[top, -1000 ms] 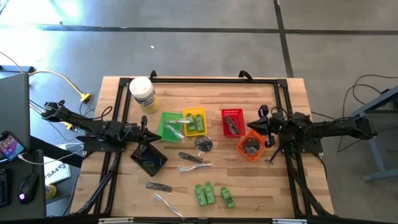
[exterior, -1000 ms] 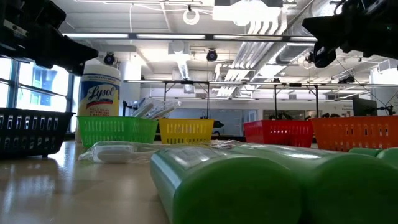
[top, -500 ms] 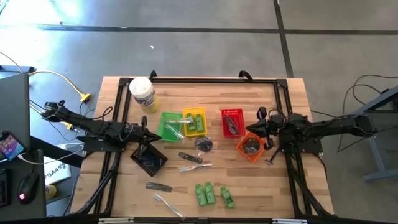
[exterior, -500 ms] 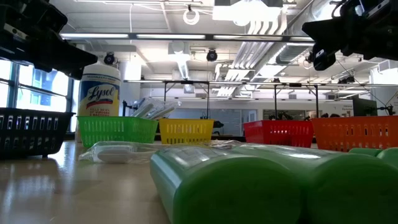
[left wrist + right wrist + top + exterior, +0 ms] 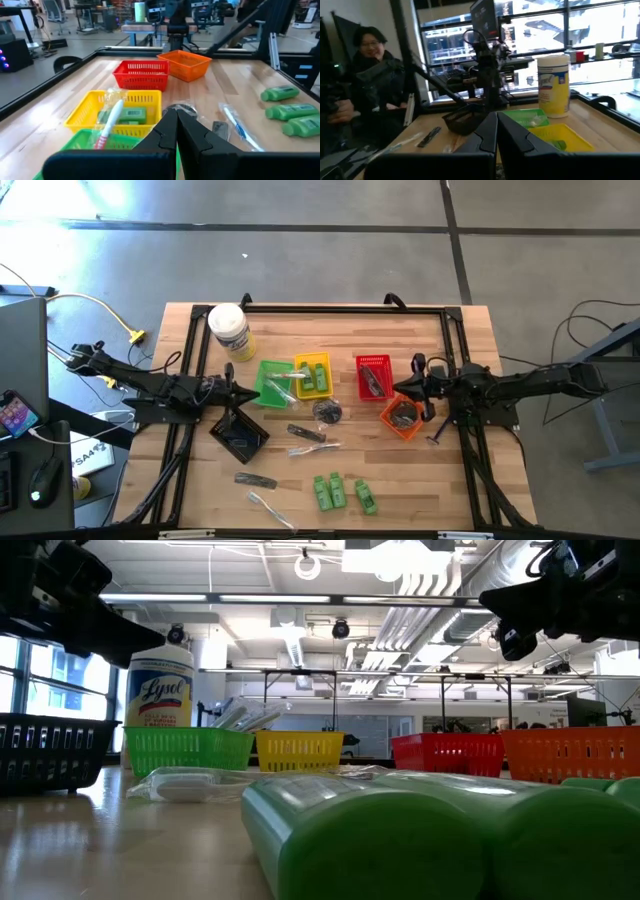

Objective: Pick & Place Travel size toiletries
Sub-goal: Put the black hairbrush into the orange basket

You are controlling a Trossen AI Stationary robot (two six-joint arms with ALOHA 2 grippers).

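Three bright green little bottles (image 5: 340, 492) lie near the table's front edge; they also show in the left wrist view (image 5: 287, 107). Black sticks (image 5: 305, 432) (image 5: 255, 479), clear-wrapped sticks (image 5: 313, 448) (image 5: 270, 508) and a dark round piece (image 5: 327, 412) lie loose on the table's middle. Two more green bottles lie in the yellow basket (image 5: 312, 375). My left gripper (image 5: 243, 391) is shut and empty above the black basket (image 5: 238, 433), beside the green basket (image 5: 272, 380). My right gripper (image 5: 400, 388) is shut and empty above the orange basket (image 5: 402, 414).
A red basket (image 5: 373, 376) stands between the yellow and orange ones. A large white jar with a yellow label (image 5: 230, 332) stands at the far left. A black frame (image 5: 340, 308) runs around the table. A person (image 5: 370, 90) sits beyond the table's left side.
My right gripper has come down a little, over the orange basket, still shut. The things on the table have stayed where they were.
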